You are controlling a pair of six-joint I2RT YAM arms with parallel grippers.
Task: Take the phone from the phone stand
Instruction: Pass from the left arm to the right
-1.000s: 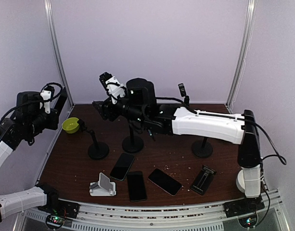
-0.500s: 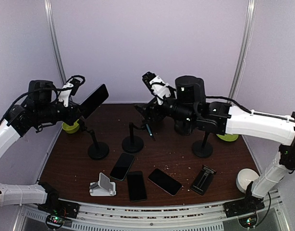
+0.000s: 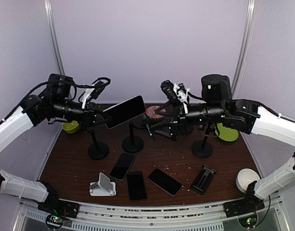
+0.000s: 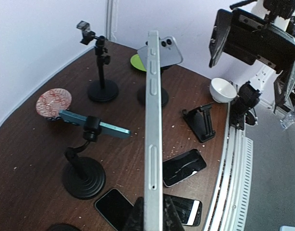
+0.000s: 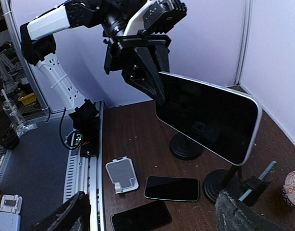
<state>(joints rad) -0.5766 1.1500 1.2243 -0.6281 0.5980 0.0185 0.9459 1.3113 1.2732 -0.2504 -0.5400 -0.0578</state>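
Removal step: left gripper (image 3: 98, 118) clamps the phone (image 3: 124, 110) above the bench (image 3: 66, 163). The right gripper (image 3: 162, 126) is spread wide and empty. The next move is probably to pass the phone to the right gripper.

Phone over the tabletop's (image 3: 70, 163) left half
The phone (image 3: 123, 110) hangs above two pole stands (image 3: 98, 149); three loose phones (image 3: 136, 185) lie along the near edge, a folding stand (image 3: 203, 179) to their right.

- Top view: high behind the bases, looking down over the table (image 3: 66, 163).
- Left wrist: close along the phone (image 4: 153, 144), edge-on.
- Right wrist: faces the same phone's screen.
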